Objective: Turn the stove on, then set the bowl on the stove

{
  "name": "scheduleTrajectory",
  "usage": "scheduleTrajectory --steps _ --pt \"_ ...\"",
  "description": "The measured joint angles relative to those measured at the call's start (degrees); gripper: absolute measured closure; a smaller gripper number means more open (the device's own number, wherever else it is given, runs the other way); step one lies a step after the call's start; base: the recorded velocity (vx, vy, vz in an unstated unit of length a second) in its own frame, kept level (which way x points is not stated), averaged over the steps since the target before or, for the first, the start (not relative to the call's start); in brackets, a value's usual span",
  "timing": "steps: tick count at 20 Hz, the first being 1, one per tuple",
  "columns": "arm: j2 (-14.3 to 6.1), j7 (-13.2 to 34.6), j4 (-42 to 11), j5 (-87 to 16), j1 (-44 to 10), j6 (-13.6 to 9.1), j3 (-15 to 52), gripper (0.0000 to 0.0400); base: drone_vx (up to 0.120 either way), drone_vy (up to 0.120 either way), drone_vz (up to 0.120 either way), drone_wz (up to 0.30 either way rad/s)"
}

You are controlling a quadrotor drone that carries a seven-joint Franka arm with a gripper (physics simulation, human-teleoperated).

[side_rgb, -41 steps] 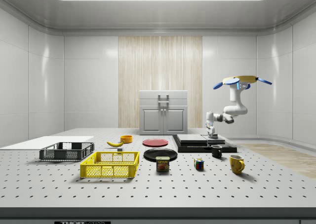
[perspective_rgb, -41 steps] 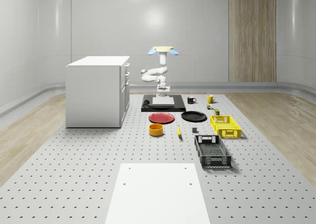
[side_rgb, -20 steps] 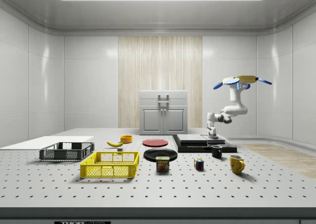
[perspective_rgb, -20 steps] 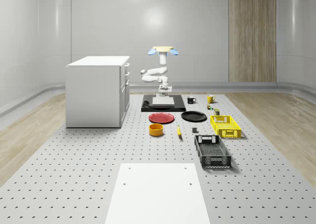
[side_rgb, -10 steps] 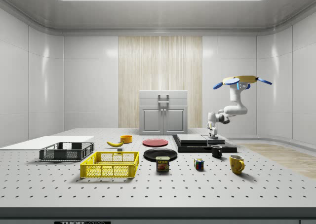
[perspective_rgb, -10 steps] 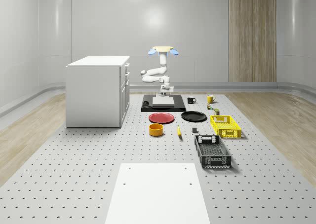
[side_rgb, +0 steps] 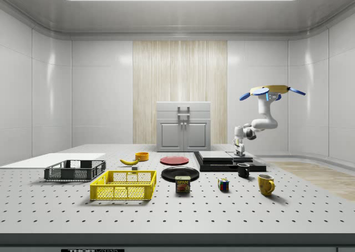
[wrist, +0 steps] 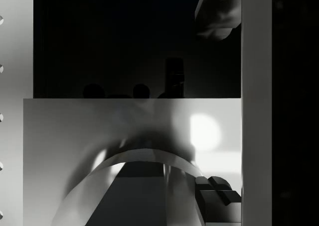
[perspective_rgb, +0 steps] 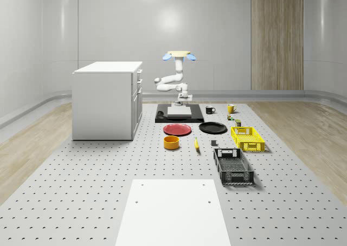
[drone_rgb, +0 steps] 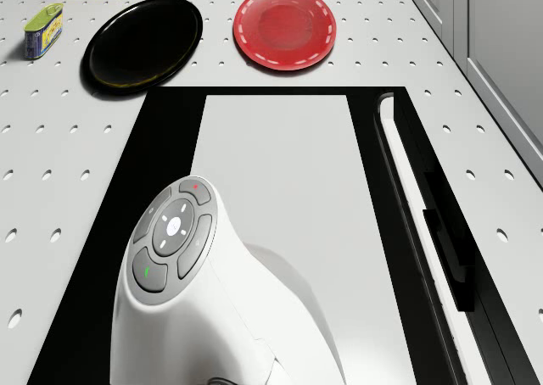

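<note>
The orange bowl stands on the table in front of the red plate, well short of the stove; the side view has the bowl left of centre. The stove is a black slab with a pale grey top and a long control strip along one side. The drone hovers above the stove's far end. Its white arm bends down, and the gripper hangs just above the stove's grey top. The wrist view looks close onto the dark stove surface.
A white cabinet stands at the whole-scene view's left of the stove. A black plate, a banana, a yellow crate, a black crate, two mugs and a can lie around.
The arm's elbow has swung and the gripper has shifted slightly toward the whole-scene view's right over the stove. The drone holds its place. The bowl has not moved.
</note>
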Motion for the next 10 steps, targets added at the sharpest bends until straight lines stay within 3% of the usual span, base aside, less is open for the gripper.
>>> scheduleTrajectory --steps 10 --pt "0.3 0.27 1.87 0.78 -2.16 0.15 1.18 0.0 0.0 0.0 0.0 0.0"
